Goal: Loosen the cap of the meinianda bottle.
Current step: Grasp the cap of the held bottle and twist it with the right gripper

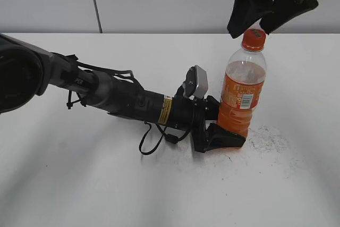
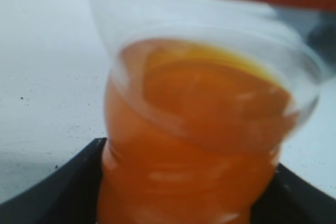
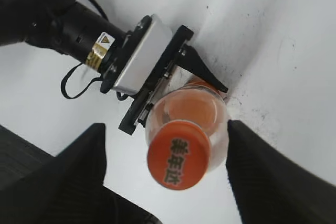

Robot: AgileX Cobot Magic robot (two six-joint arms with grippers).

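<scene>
My left hand [image 1: 223, 131] clamps the ridged lower body of the tall clear plastic bottle of orange drink [image 1: 241, 91], upright on the white counter [image 1: 79, 184]. My right hand [image 3: 165, 169] hangs spread wide just above, fingers [image 3: 79, 166] either side of the round orange screw cap [image 3: 178, 161], not touching.

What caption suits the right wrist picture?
Open right pincer poised around the orange cap, left pincer clamping the bottle.

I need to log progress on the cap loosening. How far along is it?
Done: the left gripper clamps the meinianda bottle low down, upright on the table. In hand: the right gripper hangs open around the cap, not touching. Left: closing and twisting.
</scene>
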